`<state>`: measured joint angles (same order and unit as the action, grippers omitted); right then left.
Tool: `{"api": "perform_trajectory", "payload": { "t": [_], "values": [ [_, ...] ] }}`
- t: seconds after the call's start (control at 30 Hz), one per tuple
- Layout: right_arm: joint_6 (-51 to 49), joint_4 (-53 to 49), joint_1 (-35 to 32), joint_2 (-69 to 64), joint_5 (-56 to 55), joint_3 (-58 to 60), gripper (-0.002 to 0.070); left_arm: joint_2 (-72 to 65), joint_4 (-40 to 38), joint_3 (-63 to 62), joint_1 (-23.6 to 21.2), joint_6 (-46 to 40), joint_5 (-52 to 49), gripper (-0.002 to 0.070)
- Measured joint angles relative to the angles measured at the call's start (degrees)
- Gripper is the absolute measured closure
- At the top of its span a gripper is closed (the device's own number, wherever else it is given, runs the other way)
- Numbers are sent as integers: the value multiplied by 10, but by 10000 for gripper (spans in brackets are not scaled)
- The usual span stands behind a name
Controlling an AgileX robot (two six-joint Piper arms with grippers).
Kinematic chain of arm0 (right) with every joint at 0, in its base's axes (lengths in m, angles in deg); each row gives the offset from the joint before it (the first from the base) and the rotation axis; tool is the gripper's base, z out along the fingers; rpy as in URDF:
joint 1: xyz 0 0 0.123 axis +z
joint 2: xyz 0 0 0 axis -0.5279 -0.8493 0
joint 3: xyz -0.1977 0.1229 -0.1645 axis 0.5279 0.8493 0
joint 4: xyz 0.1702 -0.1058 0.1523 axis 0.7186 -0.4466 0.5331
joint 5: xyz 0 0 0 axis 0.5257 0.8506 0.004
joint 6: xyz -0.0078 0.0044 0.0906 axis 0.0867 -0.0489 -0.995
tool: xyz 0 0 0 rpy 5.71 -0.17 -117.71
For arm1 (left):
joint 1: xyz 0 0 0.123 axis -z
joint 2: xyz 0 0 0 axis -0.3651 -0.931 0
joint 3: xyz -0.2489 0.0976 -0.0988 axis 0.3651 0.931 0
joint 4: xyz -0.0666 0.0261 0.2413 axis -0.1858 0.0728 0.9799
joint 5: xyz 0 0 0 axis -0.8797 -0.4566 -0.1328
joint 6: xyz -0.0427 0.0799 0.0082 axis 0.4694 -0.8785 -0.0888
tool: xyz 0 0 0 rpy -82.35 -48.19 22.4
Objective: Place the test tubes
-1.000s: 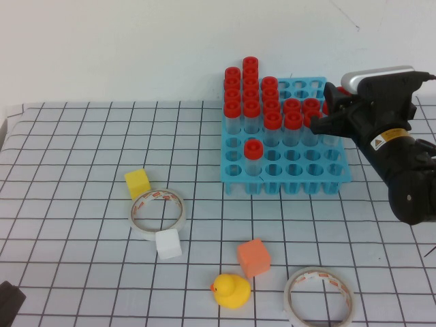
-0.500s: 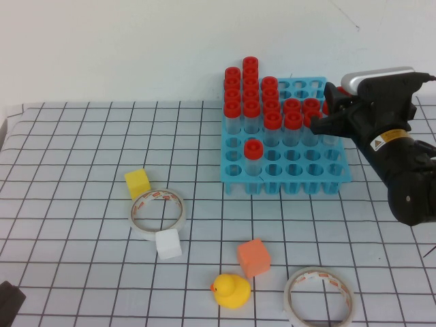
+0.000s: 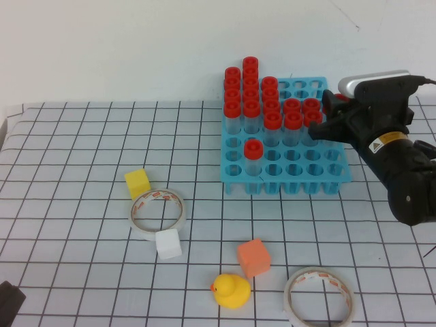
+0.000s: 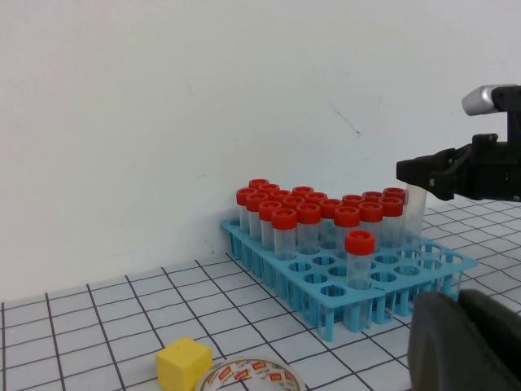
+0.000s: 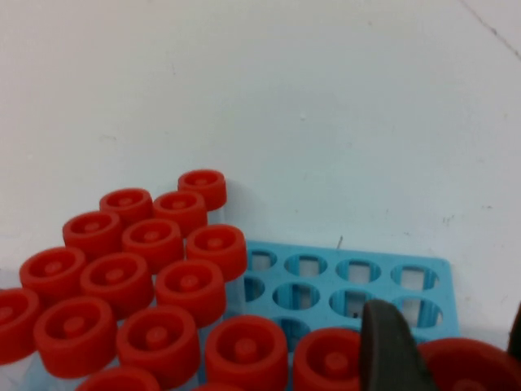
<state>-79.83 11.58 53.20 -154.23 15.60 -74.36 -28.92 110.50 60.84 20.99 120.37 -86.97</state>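
Jaws of the left gripper (image 3: 8,301) are resting fully closed on nothing; the unit is sitting at the near left corner of the table (image 3: 68,136), well apart from the work, with all but a dark corner cut off in the high view. Moving rightward, a yellow cube (image 3: 137,182) is lying just beside a tape roll (image 3: 158,212), with a white cube (image 3: 168,244) sitting against the roll's near edge. A rubber duck (image 3: 230,291) and an orange cube (image 3: 253,257) are sitting near each other in front of the blue rack (image 3: 300,184). Capped test tubes (image 3: 252,102) are filling the rack's far left holes, and a single tube (image 3: 253,155) is standing alone nearer the front. A second tape roll (image 3: 319,296) is lying at the near edge. The right gripper (image 3: 325,126) is hovering over the rack's right end, its jaws standing partly apart and clamping the red-capped top of one test tube (image 4: 413,210), which is hanging slightly tilted with its lower end at the rack's top plate. Whether that end is entering a hole cannot be told. In the right wrist view only one dark finger (image 5: 389,350) is showing fully beside the cap.
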Motion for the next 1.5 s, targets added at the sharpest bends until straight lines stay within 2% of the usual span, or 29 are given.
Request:
{"api": "perform_trajectory", "payload": {
  "t": [0.4,0.63,0.9,1.0,1.17,1.2,1.33,1.5],
  "values": [
    [0,0,0,-29,2,-3,388,0,0,0,0,0,0,676],
    [0,16,0,-28,4,-4,274,0,0,0,0,0,0,676],
    [32,20,0,38,21,7,261,0,0,0,0,0,0,677],
    [34,12,0,107,46,29,315,0,0,0,0,0,0,677],
    [34,-21,0,245,62,81,581,0,0,0,0,0,0,676],
    [31,-28,0,277,68,93,615,0,0,0,0,0,0,676],
    [2,-51,0,405,166,128,666,0,0,0,0,0,0,676],
    [-33,-84,0,558,354,167,676,0,0,0,0,0,0,676]
  ]
}}
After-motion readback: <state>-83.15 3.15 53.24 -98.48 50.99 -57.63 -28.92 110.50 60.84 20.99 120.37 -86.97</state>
